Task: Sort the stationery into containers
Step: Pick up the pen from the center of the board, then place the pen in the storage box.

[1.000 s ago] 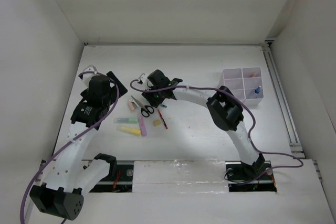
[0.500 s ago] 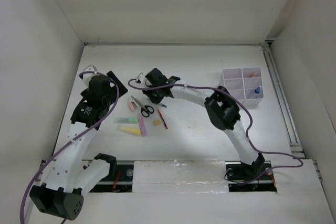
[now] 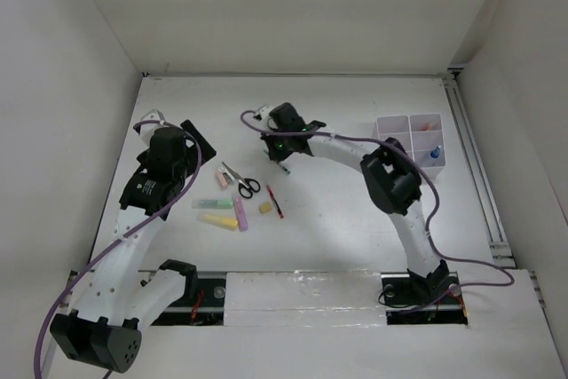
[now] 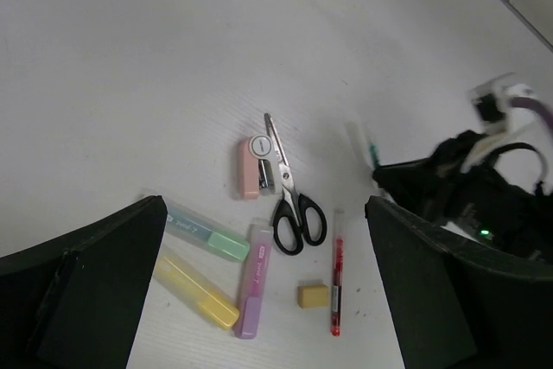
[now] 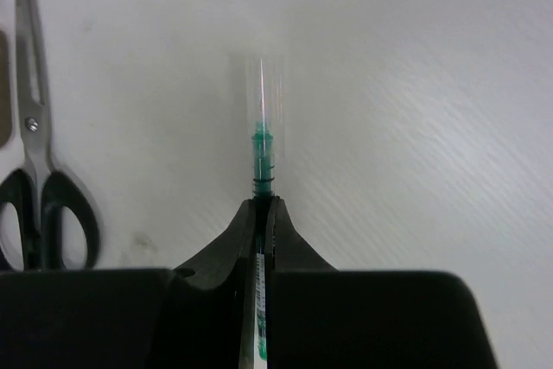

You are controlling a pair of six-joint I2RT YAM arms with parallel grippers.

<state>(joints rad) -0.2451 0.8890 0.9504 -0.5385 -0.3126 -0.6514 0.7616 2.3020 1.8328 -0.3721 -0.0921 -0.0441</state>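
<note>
Holds the thin clear-barrelled, green-tipped pen [image 5: 261,157] clamped end-on in the right hand [image 5: 262,206] over the white tabletop [image 5: 415,84], well apart from the white translucent six-compartment box [image 3: 409,133]; risks a swivel or drop in transit, given so narrow a pinch.

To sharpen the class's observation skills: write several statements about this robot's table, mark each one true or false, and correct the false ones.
1. The right gripper is shut on a green pen. True.
2. The scissors lie inside the divided box. False: they lie on the table, far to the left of the box.
3. The left gripper is open and holds nothing. True.
4. In the left wrist view, the red pen lies left of the yellow marker. False: it lies to the marker's right, next to the tan eraser.
5. A blue-capped tube sits in one compartment of the box. True.
</note>
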